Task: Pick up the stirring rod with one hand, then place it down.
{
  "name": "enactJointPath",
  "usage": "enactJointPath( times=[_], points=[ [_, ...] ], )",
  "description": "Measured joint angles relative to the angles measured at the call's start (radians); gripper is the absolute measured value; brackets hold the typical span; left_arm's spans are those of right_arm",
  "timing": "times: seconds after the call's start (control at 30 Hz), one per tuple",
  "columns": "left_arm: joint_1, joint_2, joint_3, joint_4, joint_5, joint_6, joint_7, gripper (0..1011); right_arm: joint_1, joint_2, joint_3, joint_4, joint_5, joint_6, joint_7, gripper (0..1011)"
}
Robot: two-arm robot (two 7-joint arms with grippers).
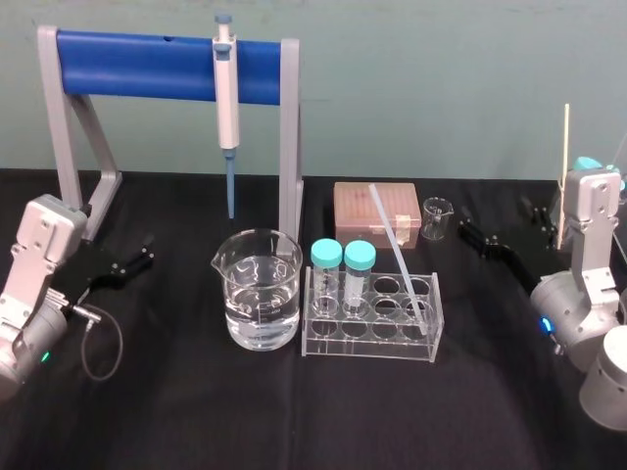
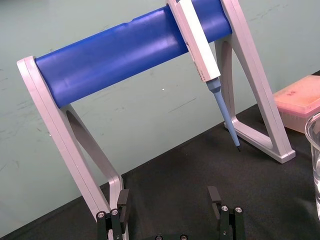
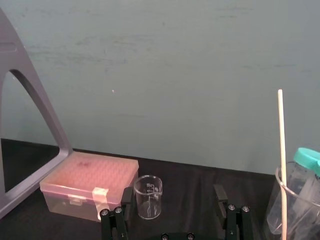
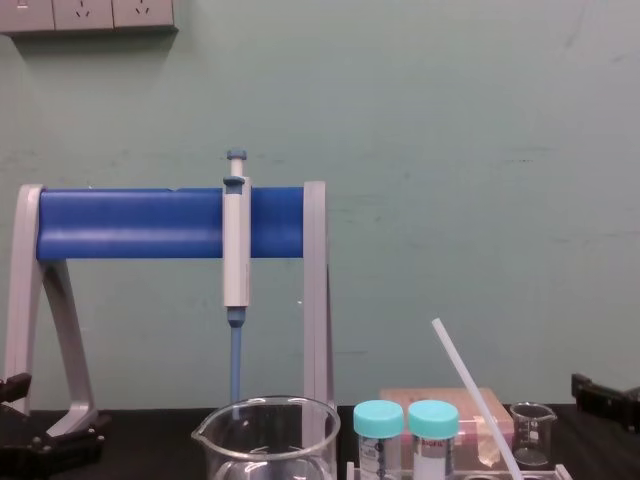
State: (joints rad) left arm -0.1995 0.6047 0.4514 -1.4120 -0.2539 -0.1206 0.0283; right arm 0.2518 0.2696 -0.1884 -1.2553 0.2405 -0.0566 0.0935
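Black cloth covers the table, with a green wall behind. I see the stirring rod (image 1: 395, 245) standing tilted in a slot of the clear rack (image 1: 372, 345), its top leaning back over the pink tip box (image 1: 351, 211). Two teal-capped vials (image 1: 343, 258) stand in the rack's left slots, and a beaker of water (image 1: 257, 294) sits just beside it on the left. A pipette (image 1: 226, 93) hangs from the blue-barred stand (image 1: 137, 64) behind. My left gripper (image 2: 169, 202) rests low near the stand's foot, jaws spread with nothing between them. My right gripper (image 3: 173, 199) sits off to the right, well apart from the rod, jaws likewise released, facing a small beaker (image 3: 148, 196).
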Motion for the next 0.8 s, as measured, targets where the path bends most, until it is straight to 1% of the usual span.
enactJointPath(
  times=[0.8],
  points=[
    [0.0, 0.0, 0.0, 0.0, 0.0, 0.0, 0.0, 1000, 0.002, 0.002, 0.0, -0.006, 0.006, -0.009, 0.001, 1003]
  ],
)
